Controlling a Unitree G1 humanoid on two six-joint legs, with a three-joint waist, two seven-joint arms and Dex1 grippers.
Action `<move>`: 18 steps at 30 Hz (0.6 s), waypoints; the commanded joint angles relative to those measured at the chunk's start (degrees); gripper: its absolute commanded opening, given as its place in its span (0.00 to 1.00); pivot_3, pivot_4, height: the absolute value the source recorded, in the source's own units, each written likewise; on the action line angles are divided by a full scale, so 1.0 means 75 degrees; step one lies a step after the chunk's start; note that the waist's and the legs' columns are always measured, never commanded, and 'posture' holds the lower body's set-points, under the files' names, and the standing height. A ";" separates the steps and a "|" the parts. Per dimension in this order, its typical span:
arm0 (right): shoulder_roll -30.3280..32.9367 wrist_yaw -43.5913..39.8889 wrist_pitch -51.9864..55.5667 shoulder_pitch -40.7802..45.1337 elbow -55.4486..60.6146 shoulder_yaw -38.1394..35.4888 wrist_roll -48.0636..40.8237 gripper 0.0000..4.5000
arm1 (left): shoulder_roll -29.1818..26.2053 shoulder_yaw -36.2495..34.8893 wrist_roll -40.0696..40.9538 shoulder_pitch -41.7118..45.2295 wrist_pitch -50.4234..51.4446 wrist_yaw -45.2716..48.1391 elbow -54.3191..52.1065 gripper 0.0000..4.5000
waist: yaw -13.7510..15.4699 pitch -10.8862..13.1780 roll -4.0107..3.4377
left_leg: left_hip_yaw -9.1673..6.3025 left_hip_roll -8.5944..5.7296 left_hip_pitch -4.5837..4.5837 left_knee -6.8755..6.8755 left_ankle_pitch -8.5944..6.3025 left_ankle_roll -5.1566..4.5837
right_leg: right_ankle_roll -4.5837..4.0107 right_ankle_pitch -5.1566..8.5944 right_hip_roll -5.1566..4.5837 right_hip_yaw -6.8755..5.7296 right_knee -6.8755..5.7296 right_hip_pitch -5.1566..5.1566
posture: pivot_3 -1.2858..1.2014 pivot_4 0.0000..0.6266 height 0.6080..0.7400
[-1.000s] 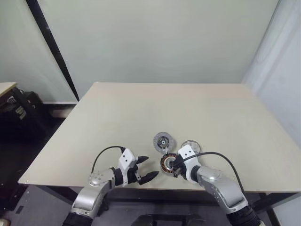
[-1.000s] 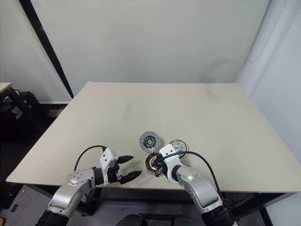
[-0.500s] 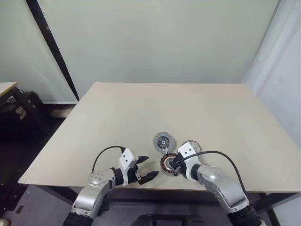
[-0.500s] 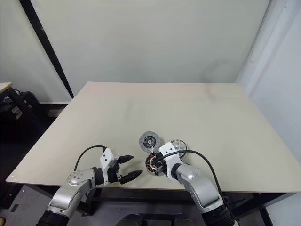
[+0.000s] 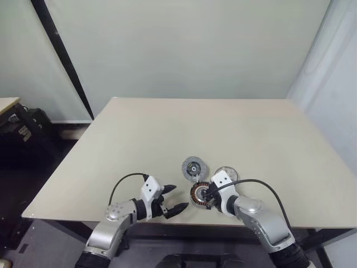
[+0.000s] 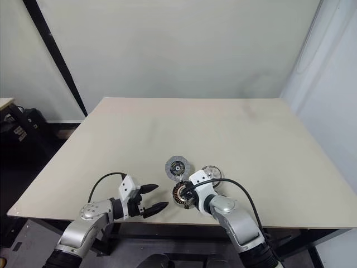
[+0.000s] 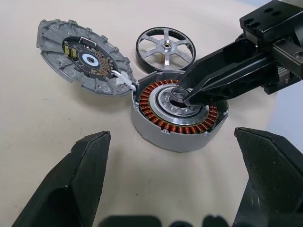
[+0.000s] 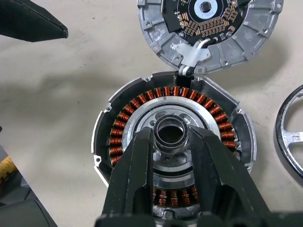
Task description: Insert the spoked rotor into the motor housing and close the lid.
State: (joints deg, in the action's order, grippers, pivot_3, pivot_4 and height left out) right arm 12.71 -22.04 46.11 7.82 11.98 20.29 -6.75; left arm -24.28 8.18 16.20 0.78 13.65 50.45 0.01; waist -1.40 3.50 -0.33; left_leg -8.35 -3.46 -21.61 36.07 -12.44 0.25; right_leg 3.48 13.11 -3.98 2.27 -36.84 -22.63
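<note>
Housing (image 7: pixel 176 113) at table's near edge, R gripper (image 8: pixel 171 142) nipping its centre hub, L gripper (image 5: pixel 170 199) wide apart beside it; rotor (image 7: pixel 165 46) and lid (image 7: pixel 84 56) just behind, so next: let go, fetch rotor

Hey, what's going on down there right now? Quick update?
Left gripper open, empty. Right gripper pinching the motor housing's centre hub. Spoked rotor on the table beside it, not yet inserted. Lid lying open. Nothing in the way.
</note>
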 commanded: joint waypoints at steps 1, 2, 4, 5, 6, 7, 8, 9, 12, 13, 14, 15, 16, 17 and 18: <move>-0.0019 -0.0023 -0.0192 0.0077 0.0152 -0.0073 0.0000 0.18 | -0.0016 -0.0026 -0.0040 0.0150 -0.0147 -0.0018 -0.0191 1.00 | 0.0000 0.0000 0.0000 | 0.0000 0.0000 0.0000 0.0000 0.0000 0.0000 | 0.0000 0.0000 0.0000 0.0000 0.0000 0.0001 | 0.52 0.00 1.00; -0.0014 -0.0024 -0.0196 0.0077 0.0148 -0.0074 0.0003 0.18 | -0.0015 -0.0024 -0.0040 0.0152 -0.0144 -0.0019 -0.0194 1.00 | 0.0000 0.0000 0.0000 | 0.0000 0.0000 0.0000 0.0000 0.0000 0.0000 | 0.0000 0.0000 0.0000 0.0000 0.0000 0.0001 | 0.52 0.00 1.00; -0.0005 -0.0029 -0.0190 0.0075 0.0148 -0.0075 0.0000 0.18 | -0.0012 -0.0025 -0.0036 0.0152 -0.0135 -0.0025 -0.0200 1.00 | 0.0000 0.0000 0.0000 | 0.0000 0.0000 0.0000 0.0000 0.0000 0.0000 | 0.0000 0.0000 0.0000 0.0000 0.0000 0.0000 | 0.52 0.00 1.00; -0.0008 -0.0014 -0.0206 0.0070 0.0149 -0.0079 0.0009 0.18 | -0.0014 -0.0024 -0.0036 0.0148 -0.0136 -0.0025 -0.0204 1.00 | 0.0000 0.0000 0.0000 | 0.0000 0.0000 0.0000 0.0000 0.0000 0.0000 | 0.0000 0.0000 0.0000 0.0000 0.0000 -0.0001 | 0.52 0.00 1.00; -0.0001 -0.0034 -0.0174 0.0081 0.0144 -0.0078 -0.0006 0.34 | -0.0014 -0.0025 -0.0036 0.0152 -0.0134 -0.0026 -0.0199 1.00 | 0.0000 0.0000 0.0000 | 0.0000 0.0000 0.0000 0.0000 0.0000 0.0000 | 0.0000 0.0000 0.0000 0.0000 0.0000 0.0000 | 0.52 0.00 1.00; 0.0000 -0.0038 -0.0176 0.0088 0.0136 -0.0079 -0.0008 0.39 | -0.0014 -0.0025 -0.0037 0.0154 -0.0135 -0.0027 -0.0196 1.00 | 0.0000 0.0000 0.0000 | 0.0000 0.0000 0.0000 0.0000 0.0000 0.0000 | 0.0000 0.0000 0.0000 0.0000 0.0000 0.0000 | 0.52 0.00 1.00; -0.0005 -0.0026 -0.0201 0.0087 0.0132 -0.0083 0.0001 0.45 | -0.0015 -0.0025 -0.0038 0.0153 -0.0137 -0.0027 -0.0195 1.00 | 0.0000 0.0000 0.0000 | 0.0000 0.0000 0.0000 0.0000 0.0000 0.0000 | 0.0000 0.0000 0.0000 0.0000 0.0000 0.0000 | 0.52 0.00 1.00; 0.0001 -0.0041 -0.0162 0.0089 0.0139 -0.0077 -0.0012 0.54 | -0.0015 -0.0025 -0.0038 0.0149 -0.0139 -0.0027 -0.0196 1.00 | 0.0000 0.0000 0.0000 | 0.0000 0.0000 0.0000 0.0000 0.0000 0.0000 | 0.0000 0.0000 0.0000 0.0000 0.0000 0.0000 | 0.52 0.00 1.00; 0.0006 -0.0057 -0.0150 0.0087 0.0142 -0.0064 -0.0019 0.76 | -0.0009 -0.0027 -0.0036 0.0147 -0.0144 -0.0030 -0.0188 1.00 | 0.0000 0.0000 0.0000 | 0.0000 0.0000 0.0000 0.0000 0.0000 0.0000 | 0.0000 0.0000 0.0000 -0.0001 0.0000 0.0000 | 0.52 0.00 1.00; 0.0004 -0.0053 -0.0165 0.0083 0.0145 -0.0064 -0.0016 0.84 | -0.0007 -0.0028 -0.0035 0.0147 -0.0146 -0.0030 -0.0186 1.00 | -0.0001 0.0000 0.0000 | 0.0000 0.0000 0.0000 0.0000 0.0000 0.0000 | 0.0000 0.0000 0.0000 0.0000 0.0000 0.0000 | 0.52 0.00 1.00; -0.0009 -0.0045 -0.0164 0.0075 0.0161 -0.0080 -0.0025 0.91 | -0.0007 -0.0028 -0.0033 0.0144 -0.0145 -0.0031 -0.0188 1.00 | 0.0000 0.0000 0.0000 | 0.0000 0.0000 0.0000 0.0000 0.0000 0.0000 | 0.0000 0.0000 0.0000 0.0000 0.0000 0.0000 | 0.52 0.00 1.00; -0.0029 -0.0034 -0.0165 0.0069 0.0198 -0.0115 -0.0041 0.98 | -0.0006 -0.0030 -0.0033 0.0143 -0.0146 -0.0032 -0.0188 1.00 | 0.0001 0.0000 0.0000 | -0.0001 0.0000 0.0001 0.0000 0.0000 0.0000 | 0.0000 0.0000 0.0000 -0.0001 0.0000 0.0000 | 0.52 0.00 1.00; -0.0049 -0.0017 -0.0176 0.0064 0.0236 -0.0154 -0.0051 0.99 | -0.0007 -0.0030 -0.0032 0.0141 -0.0147 -0.0032 -0.0189 1.00 | 0.0002 0.0000 0.0000 | -0.0001 0.0000 0.0001 0.0000 0.0000 0.0000 | 0.0000 0.0000 0.0000 -0.0001 0.0000 0.0000 | 0.52 0.00 1.00; -0.0074 0.0001 -0.0159 0.0066 0.0300 -0.0217 -0.0078 0.99 | -0.0008 -0.0031 -0.0031 0.0140 -0.0145 -0.0032 -0.0190 1.00 | 0.0003 0.0000 0.0000 | -0.0001 0.0000 0.0001 0.0000 0.0000 0.0000 | 0.0000 0.0000 0.0000 -0.0001 0.0000 0.0000 | 0.52 0.00 1.00; -0.0086 0.0001 -0.0099 0.0075 0.0382 -0.0280 -0.0120 0.99 | -0.0010 -0.0033 -0.0032 0.0138 -0.0144 -0.0033 -0.0191 1.00 | 0.0002 0.0000 0.0000 | -0.0001 0.0000 0.0001 0.0001 0.0000 0.0001 | 0.0000 0.0000 0.0000 0.0000 0.0000 0.0000 | 0.52 0.00 1.00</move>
State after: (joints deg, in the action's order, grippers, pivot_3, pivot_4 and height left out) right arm 12.29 -22.33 45.69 7.81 11.93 20.03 -6.84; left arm -24.28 8.18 16.20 0.78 13.65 50.36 0.01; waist -1.39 3.50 -0.33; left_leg -8.35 -3.46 -21.60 36.08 -12.45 0.25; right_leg 3.48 13.12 -3.98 2.28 -36.84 -22.64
